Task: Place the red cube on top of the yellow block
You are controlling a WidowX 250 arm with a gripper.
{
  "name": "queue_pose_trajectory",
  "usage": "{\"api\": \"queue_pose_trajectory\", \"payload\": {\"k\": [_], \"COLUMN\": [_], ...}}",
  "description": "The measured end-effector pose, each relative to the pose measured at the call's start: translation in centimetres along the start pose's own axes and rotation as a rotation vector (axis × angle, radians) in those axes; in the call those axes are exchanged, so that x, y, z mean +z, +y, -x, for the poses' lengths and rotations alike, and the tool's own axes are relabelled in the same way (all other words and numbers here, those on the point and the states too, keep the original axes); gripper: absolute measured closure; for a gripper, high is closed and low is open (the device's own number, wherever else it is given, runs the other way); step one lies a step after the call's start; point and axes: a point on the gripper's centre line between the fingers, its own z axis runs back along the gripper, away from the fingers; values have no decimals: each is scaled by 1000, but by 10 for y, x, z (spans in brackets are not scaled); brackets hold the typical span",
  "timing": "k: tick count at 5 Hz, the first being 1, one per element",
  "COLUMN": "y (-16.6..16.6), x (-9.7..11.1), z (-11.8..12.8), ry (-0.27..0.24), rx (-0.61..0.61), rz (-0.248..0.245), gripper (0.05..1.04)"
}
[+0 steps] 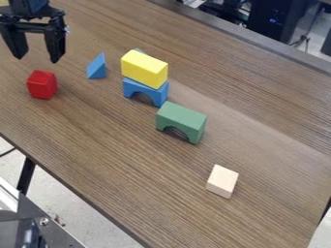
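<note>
Hanging at upper left: one gripper (37,58), fingers apart. Red cube (42,85), on the desk (116,145), just below it in the frame. Yellow block (143,69), left of upper centre, atop blue arch (131,88). Blue wedge (97,68), between cube and arch. Green arch (182,115), near centre. Pale block (221,180), lower right.

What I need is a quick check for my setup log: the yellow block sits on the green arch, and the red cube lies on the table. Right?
Not quite. The camera view shows the yellow block on the blue arch; the green arch has nothing on it. The red cube does lie on the table.
</note>
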Motion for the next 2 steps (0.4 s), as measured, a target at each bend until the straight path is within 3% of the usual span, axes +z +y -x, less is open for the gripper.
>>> {"api": "queue_pose_trajectory", "payload": {"k": [1, 2], "y": [5, 6], "x": [-9, -10], "z": [1, 2], "ry": [44, 55], "rx": [25, 34], "rz": [11, 7], "gripper": [83, 83]}}
